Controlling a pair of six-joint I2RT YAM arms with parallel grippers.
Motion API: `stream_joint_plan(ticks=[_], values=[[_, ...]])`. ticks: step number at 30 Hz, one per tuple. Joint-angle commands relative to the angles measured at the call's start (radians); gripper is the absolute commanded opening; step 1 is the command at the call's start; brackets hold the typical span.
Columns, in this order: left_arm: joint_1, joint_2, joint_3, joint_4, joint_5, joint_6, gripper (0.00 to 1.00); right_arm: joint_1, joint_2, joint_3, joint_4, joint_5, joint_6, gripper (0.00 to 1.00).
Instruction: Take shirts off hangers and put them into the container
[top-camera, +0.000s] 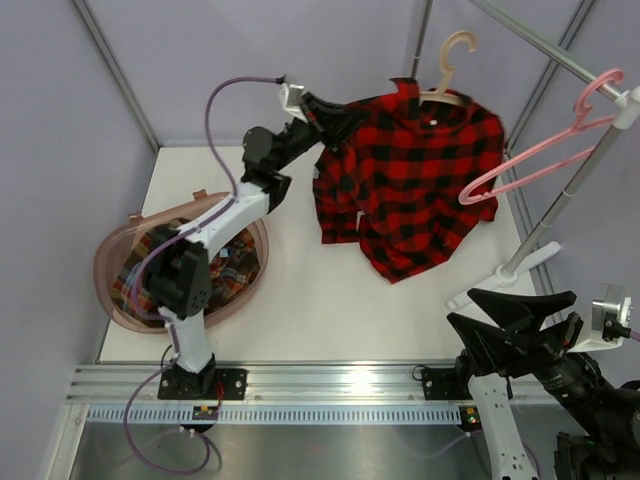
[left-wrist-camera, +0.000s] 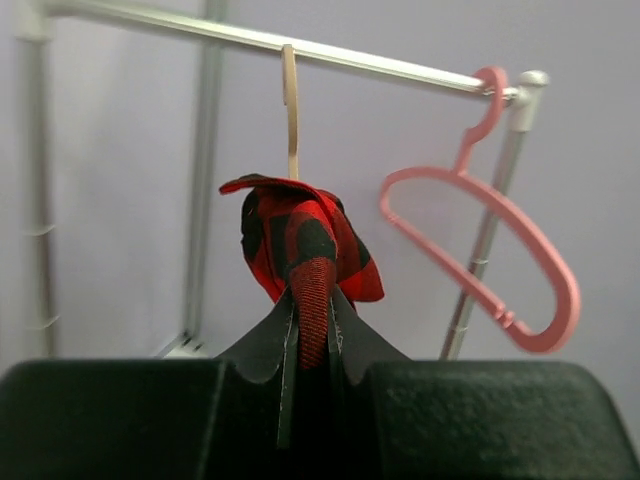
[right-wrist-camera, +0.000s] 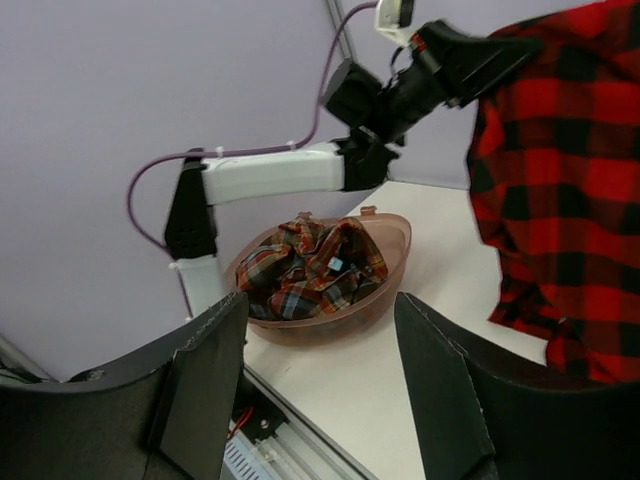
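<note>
Overhead, the left gripper (top-camera: 338, 120) is clamping a bunched fold at the 10 o'clock corner of the red-and-black shirt (top-camera: 420, 170). The shirt is hanging from the beige hanger (top-camera: 448, 75) at about 1 o'clock above the white table (top-camera: 330, 300). The bare pink hanger (top-camera: 540, 155) is dangling from the grey rack rail (top-camera: 530, 38) at 3 o'clock of the shirt, near its sleeve edge. The container (top-camera: 104, 272) is sitting at 9 o'clock on the table, with the multicolour plaid shirt (top-camera: 238, 268) bunched inside and the left arm (top-camera: 215, 225) crossing above it. The right gripper (top-camera: 512, 318) is hovering at 5 o'clock, jaws apart, holding nothing.

From the left wrist, the jaws are pinching a ridge of red cloth between them. The beige hook is rising at 12 o'clock to the rail, and the pink hanger is tilting at 2 o'clock.

From the right wrist, the spread jaws are framing the container and its plaid shirt. The red shirt is draping at 3 o'clock, and the left arm is reaching across at 12 o'clock.
</note>
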Motion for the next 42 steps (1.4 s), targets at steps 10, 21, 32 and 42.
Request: stream_joint_plan(ticks=[10,21,32,42], values=[[0.064,-0.629,-0.312,-0.464,-0.029,0.136,0.00,-0.007,0.234,-0.183,0.301,0.016,-0.054,0.69],[-0.059,-0.888,-0.401,-0.801,-0.160,0.130,0.00,-0.007,0.578,0.131,0.276,0.098,-0.160,0.61],[-0.137,-0.909,-0.392,-0.832,-0.163,0.112,0.00,0.007,0.640,0.070,0.454,-0.050,-0.008,0.67],[-0.206,-0.857,-0.353,-0.818,-0.180,0.136,0.00,0.071,0.672,0.009,0.437,0.007,-0.048,0.68]])
